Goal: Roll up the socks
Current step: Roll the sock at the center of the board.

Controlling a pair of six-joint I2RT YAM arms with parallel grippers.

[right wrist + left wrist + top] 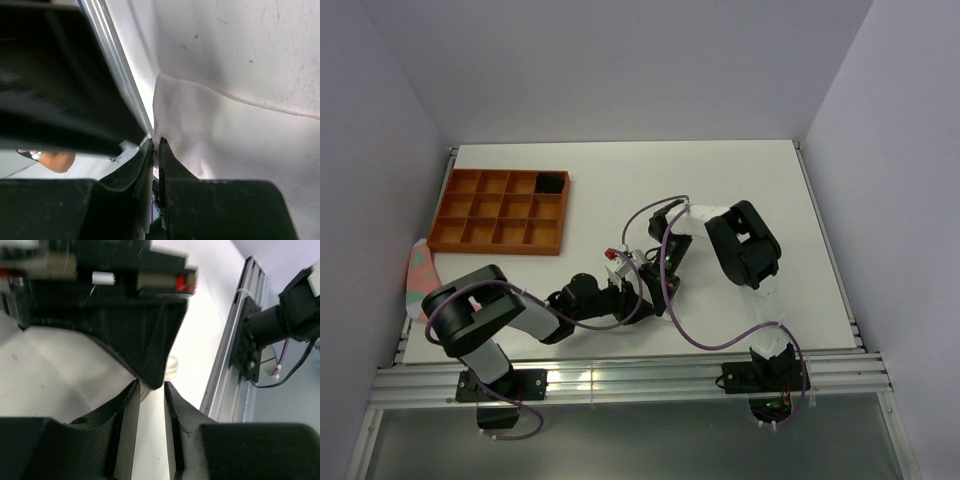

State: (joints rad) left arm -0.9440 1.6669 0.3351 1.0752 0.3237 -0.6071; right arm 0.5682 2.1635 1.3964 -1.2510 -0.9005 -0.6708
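The white sock (225, 145) lies spread on the table in the right wrist view, with a raised fold at its left edge. My right gripper (156, 142) is shut on that fold. In the left wrist view the white sock (60, 365) shows just beyond the fingertips of my left gripper (151, 385). Its jaws stand a little apart with bare table showing between them, and the dark tip of the right gripper hangs just above its fingertips. From above, the left gripper (640, 284) and right gripper (648, 268) meet at the table's middle. A black bundle (550, 182), seemingly the black sock, sits in a tray compartment.
An orange compartment tray (455, 215) stands at the back left. A pink fabric piece (420, 275) lies at the table's left edge. The metal rail (235, 340) runs along the near edge, with the right arm's base (280, 320) mounted on it and the purple cable hanging over it.
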